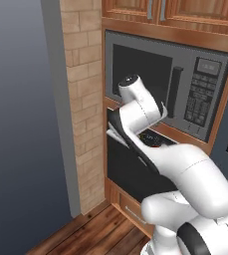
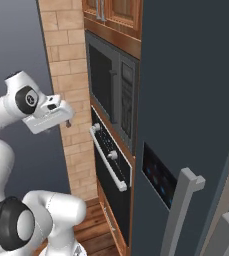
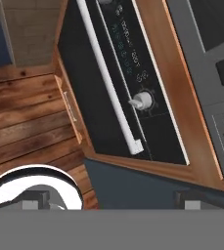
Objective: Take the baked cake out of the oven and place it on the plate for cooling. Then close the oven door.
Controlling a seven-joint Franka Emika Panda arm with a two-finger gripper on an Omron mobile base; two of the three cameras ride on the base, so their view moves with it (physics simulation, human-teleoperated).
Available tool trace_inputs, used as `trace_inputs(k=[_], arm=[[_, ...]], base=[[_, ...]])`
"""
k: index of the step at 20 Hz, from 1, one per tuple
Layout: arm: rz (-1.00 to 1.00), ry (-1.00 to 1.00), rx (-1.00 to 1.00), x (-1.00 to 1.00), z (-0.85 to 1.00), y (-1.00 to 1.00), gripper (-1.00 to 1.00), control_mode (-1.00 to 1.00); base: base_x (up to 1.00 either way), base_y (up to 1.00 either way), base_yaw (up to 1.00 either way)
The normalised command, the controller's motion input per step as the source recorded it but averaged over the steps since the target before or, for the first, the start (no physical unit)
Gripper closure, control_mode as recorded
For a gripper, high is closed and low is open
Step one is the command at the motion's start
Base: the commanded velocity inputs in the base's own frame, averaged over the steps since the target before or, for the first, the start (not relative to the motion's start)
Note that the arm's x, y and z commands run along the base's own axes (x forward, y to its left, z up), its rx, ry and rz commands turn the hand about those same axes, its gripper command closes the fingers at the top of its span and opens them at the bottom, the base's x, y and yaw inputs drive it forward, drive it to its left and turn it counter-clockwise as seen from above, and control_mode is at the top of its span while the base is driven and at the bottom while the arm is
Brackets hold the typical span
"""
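Wood-plank floor (image 3: 25, 122) — robot base (image 2: 51, 220) on it.

No legible text, brand or number anywhere. Small pale markings along the oven (image 3: 133, 73) control strip (image 3: 128, 58) and around its knob (image 3: 142, 100): too blurred to read. Keypad (image 1: 199, 97) and small display (image 1: 208, 65) on the microwave (image 1: 165, 84): too small to read. Glowing icons on the fridge panel (image 2: 158, 175): not decipherable.

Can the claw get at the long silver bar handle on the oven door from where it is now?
Probably yes. The claw hangs in open air in front of the closed grey-framed dark glass oven door, and nothing stands between it and the long silver bar handle. It isn't touching yet.
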Motion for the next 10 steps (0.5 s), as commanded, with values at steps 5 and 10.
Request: trace_inputs(k=[5, 10], arm=[[-0.09, 0.0, -0.17, 0.0, -0.5, 0.0, -1.0, -1.0], [-0.07, -0.01, -0.08, 0.0, -0.52, -0.06, -1.0, -1.0]], base=[[0.0, 0.0, 0.0], [0.0, 0.0, 0.0]])
